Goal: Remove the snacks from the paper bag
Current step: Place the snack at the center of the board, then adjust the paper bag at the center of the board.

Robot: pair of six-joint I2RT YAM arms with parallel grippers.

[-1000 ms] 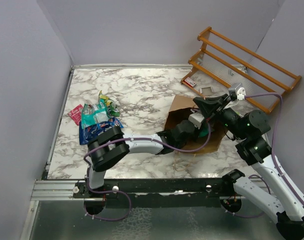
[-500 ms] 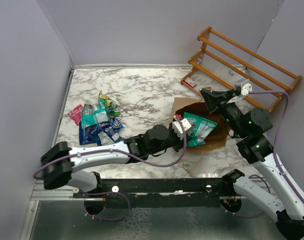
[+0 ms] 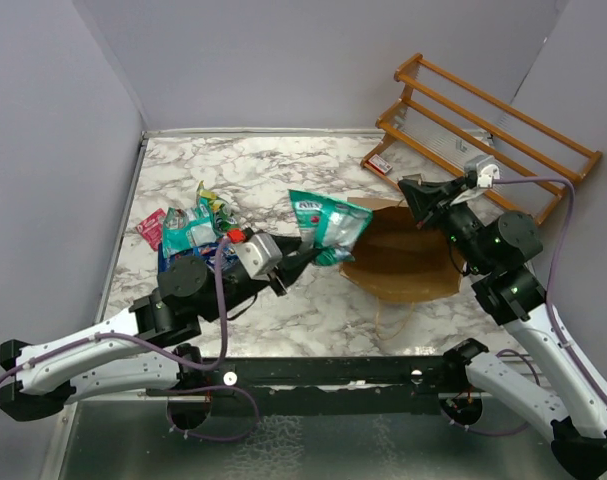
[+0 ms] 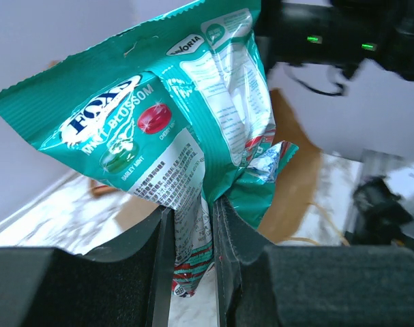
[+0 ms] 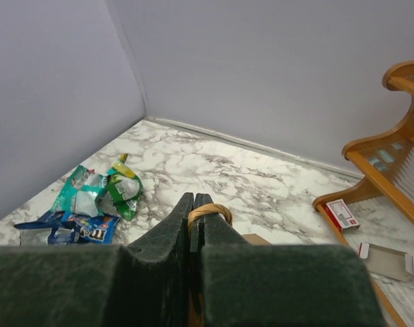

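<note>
My left gripper [image 3: 301,256] [image 4: 191,231] is shut on the lower edge of a teal-green Fox's snack packet [image 3: 328,220] [image 4: 166,116], which hangs in the air just left of the paper bag [image 3: 408,265]. The brown bag stands open on the marble. My right gripper [image 3: 413,196] [image 5: 195,199] is shut on its twisted-paper handle [image 5: 210,211] at the bag's far rim. Other snacks [image 3: 195,240] [image 5: 91,204] lie in a pile at the table's left: blue, green, yellow-green and a small red one [image 3: 150,228].
A wooden slatted rack [image 3: 483,135] [image 5: 397,136] leans at the back right. A small red-and-white box [image 3: 380,164] [image 5: 341,212] and a flat white card [image 3: 415,180] [image 5: 384,259] lie beside it. The bag's other loop handle [image 3: 388,320] lies on the near marble.
My left arm has drawn back out of the bag to the left and lifted the green packet clear of it. The right gripper kept its hold on the handle.
</note>
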